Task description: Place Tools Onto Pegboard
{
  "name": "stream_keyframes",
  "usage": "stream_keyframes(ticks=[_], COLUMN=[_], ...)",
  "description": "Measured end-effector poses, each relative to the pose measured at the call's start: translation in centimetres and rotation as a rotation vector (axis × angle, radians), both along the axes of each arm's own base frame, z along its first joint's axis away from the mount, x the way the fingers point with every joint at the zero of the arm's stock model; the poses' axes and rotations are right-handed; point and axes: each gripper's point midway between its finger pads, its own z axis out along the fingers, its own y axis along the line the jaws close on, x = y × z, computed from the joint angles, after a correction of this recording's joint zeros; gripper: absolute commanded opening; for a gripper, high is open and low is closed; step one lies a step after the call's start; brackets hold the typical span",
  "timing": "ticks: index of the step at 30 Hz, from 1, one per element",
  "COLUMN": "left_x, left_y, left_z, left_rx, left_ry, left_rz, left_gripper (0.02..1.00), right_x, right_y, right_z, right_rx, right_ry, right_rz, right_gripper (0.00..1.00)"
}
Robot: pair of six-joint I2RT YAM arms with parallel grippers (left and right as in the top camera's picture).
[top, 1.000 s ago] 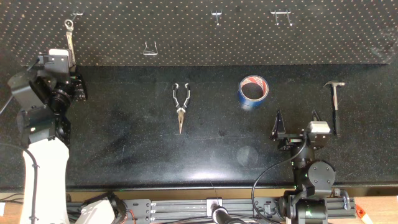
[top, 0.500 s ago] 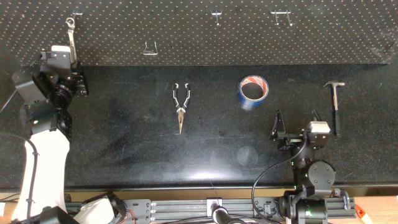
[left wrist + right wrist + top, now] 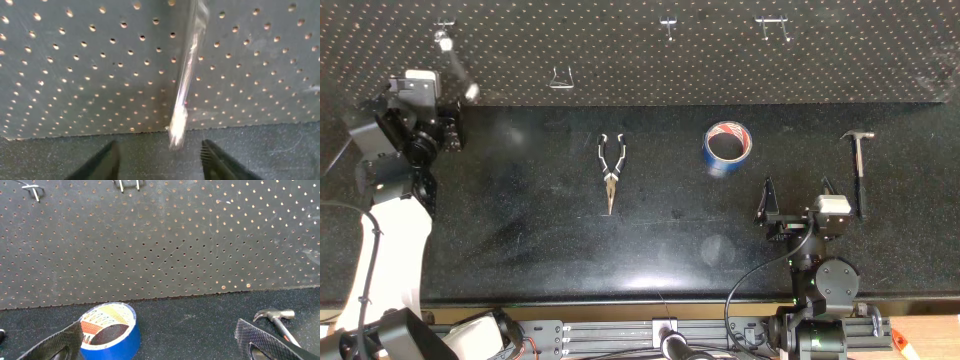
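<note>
Wrench (image 3: 186, 75): in the left wrist view, a blurred silver streak slanting across the pegboard (image 3: 75, 75), its lower end near the board's bottom edge. In the top view it sits at the upper left, its top end by a hook.
Left end effector (image 3: 159, 152): fingers spread. The wrench's lower tip shows above the gap between them and touches neither.
Right end effector (image 3: 159, 335): spread wide, pinching nothing, facing the pegboard.
Tape roll (image 3: 107, 330): blue, on the counter (image 3: 200, 315) just beside one right finger. The top view puts it right of centre.
Hammer (image 3: 276, 316): near the other right finger — at the far right in the top view.
Pliers (image 3: 611, 170): centre of the counter in the top view, tips pointing down the frame, well apart from both arms.
Hooks (image 3: 561, 78): several along the board's upper part.
</note>
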Motion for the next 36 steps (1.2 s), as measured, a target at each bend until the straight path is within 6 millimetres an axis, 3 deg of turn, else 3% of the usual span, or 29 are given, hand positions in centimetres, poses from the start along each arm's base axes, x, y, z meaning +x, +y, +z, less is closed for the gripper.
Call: stream_keyframes(ticks=[1, 6, 15, 19, 23, 30, 36], left_x=[-0.2, -1.9, -8.9, -10.5, -12.0, -12.3, -12.1], left_y=[0.1, 0.1, -2.4, -3.0, -3.5, -2.6, -4.1], left_z=[-0.3, -0.7, 4.4, 7.0, 7.2, 6.9, 7.0], left_rx=[-0.006, -0.002, -0.008, 0.015, 0.01, 0.037, -0.016], left_ry=[0.013, 0.076, 0.082, 0.004, 0.019, 0.036, 0.022], left_rz=[0.011, 0.04, 0.048, 0.049, 0.049, 0.095, 0.025], left_gripper=[0.996, 0.996, 0.996, 0.996, 0.993, 0.996, 0.996], right_x=[0.0, 0.0, 0.0, 0.0, 0.0, 0.0, 0.0], right_y=[0.0, 0.0, 0.0, 0.0, 0.0, 0.0, 0.0], right_z=[0.0, 0.0, 0.0, 0.0, 0.0, 0.0, 0.0], right_rx=[0.0, 0.0, 0.0, 0.0, 0.0, 0.0, 0.0], right_ry=[0.0, 0.0, 0.0, 0.0, 0.0, 0.0, 0.0], right_rz=[0.0, 0.0, 0.0, 0.0, 0.0, 0.0, 0.0], right_gripper=[0.987, 0.987, 0.987, 0.987, 0.987, 0.987, 0.987])
